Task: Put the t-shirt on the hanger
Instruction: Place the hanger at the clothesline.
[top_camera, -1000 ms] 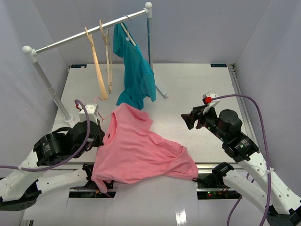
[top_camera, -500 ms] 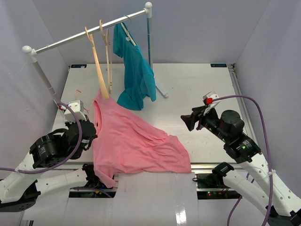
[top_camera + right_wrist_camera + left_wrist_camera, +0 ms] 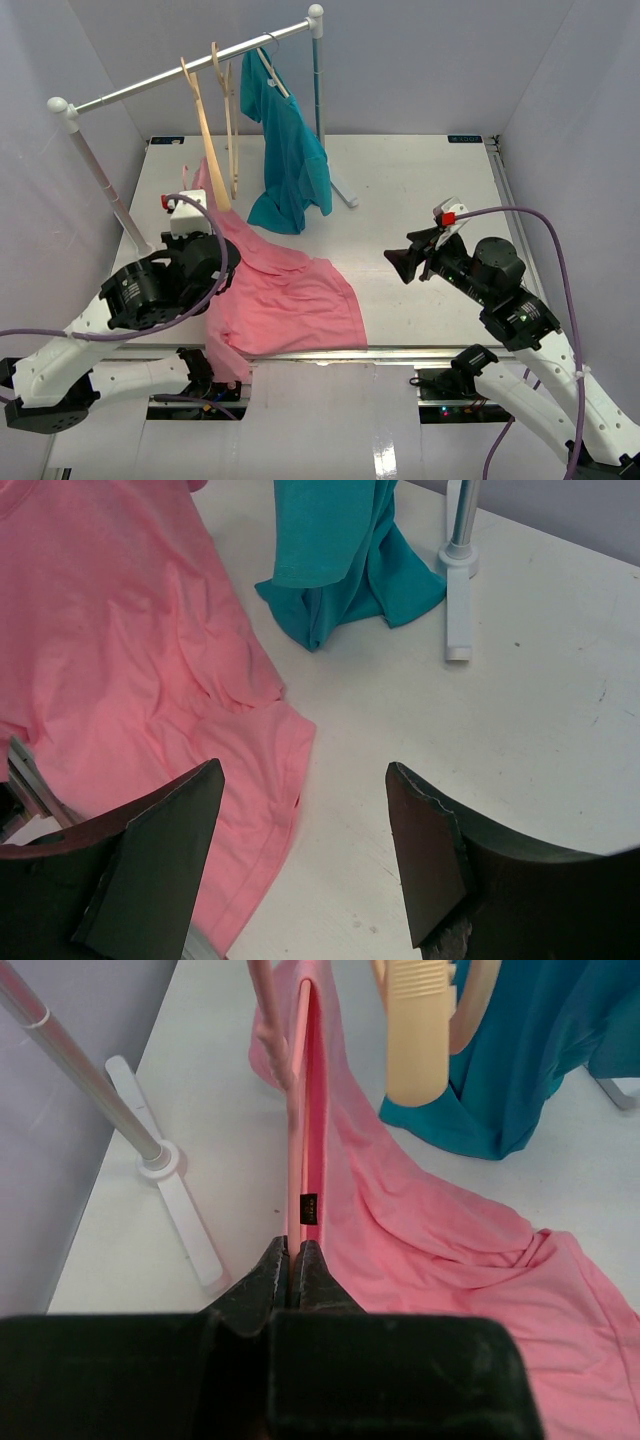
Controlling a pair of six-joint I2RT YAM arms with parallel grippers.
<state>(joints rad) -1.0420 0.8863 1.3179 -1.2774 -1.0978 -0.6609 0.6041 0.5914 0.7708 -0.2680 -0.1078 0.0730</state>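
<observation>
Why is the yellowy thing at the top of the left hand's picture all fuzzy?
Left wrist view: the tan wooden hanger hangs right by the lens, so it blurs; the t-shirt farther off looks sharper. Right wrist view: the right gripper's fingers are soft-edged too, the table crisp. Top view: even light, faint shadows.

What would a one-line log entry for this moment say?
left gripper shut on t-shirt | t-shirt trailing on table | right gripper open, empty

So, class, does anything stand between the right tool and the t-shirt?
Nothing visible does. The open right tool hangs over the table, with the t-shirt well below and to the left of its fingers. The teal shirt and rack foot lie farther off, out of the way.
</observation>
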